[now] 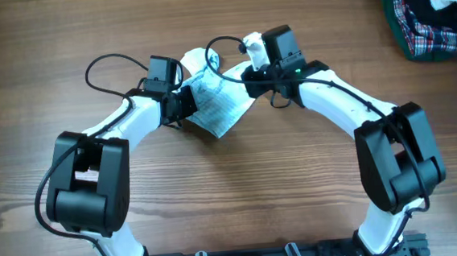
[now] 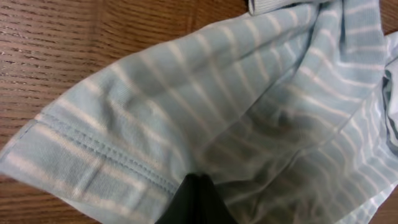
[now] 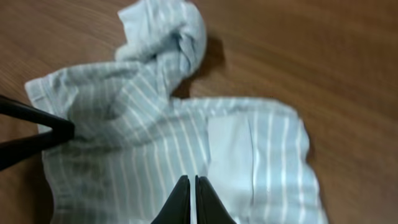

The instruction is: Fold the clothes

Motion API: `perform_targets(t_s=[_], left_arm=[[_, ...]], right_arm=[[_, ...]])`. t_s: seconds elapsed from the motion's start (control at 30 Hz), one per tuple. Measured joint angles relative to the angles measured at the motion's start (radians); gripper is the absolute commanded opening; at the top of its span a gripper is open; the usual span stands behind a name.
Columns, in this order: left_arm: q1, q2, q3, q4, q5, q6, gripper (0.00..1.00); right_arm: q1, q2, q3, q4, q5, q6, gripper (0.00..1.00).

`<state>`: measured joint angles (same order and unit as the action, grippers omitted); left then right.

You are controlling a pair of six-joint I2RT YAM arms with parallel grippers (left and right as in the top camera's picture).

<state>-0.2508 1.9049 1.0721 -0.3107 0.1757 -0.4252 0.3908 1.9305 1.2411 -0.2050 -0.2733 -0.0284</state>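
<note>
Left pincer [image 2: 198, 186] was closed, its dark tips meeting on the pale blue-striped garment [image 1: 220, 106] near a stitched hem. It appeared to pinch the cloth there (the right wrist view showed those tips converging at the garment's edge). Right pincer [image 3: 192, 186] was closed too, fingers pressed together over the middle of the fabric, with no fold visibly caught between them. The garment lay crumpled on the worktop [image 1: 241, 192] between the two arms, with one end bunched into a lump. It was well apart from the heap of plaid and dark clothes [image 1: 430, 9] in the far corner. By the look of it, folding proper had not begun, and the step in hand was spreading the piece flat. Next, the right pincer would likely need to open and take an opposite edge or the bunched end. It would then draw that away from the left pincer so the wrinkles pulled out before any crease was made.
</note>
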Motion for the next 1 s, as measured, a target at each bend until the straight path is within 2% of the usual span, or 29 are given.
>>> perform_targets(t_s=[0.23,0.43,0.63,0.77,1.0], left_arm=[[0.0,0.0,0.0,-0.003,0.0,0.0,0.04],[0.0,0.0,0.0,-0.003,0.0,0.0,0.04],[0.0,0.0,0.0,-0.011,-0.004,0.0,0.04],[0.0,0.0,0.0,-0.015,-0.008,0.0,0.04],[-0.005,0.0,0.001,-0.016,-0.02,0.0,0.04]], right_arm=[[0.02,0.135,0.006,0.118,-0.019,-0.1,0.04],[0.02,0.196,0.007,0.187,-0.018,-0.124,0.04],[0.016,0.198,0.013,0.203,0.1,-0.126,0.04],[-0.047,0.2,0.016,0.214,0.172,-0.106,0.04],[-0.195,0.209,0.03,0.229,0.189,-0.047,0.04]])
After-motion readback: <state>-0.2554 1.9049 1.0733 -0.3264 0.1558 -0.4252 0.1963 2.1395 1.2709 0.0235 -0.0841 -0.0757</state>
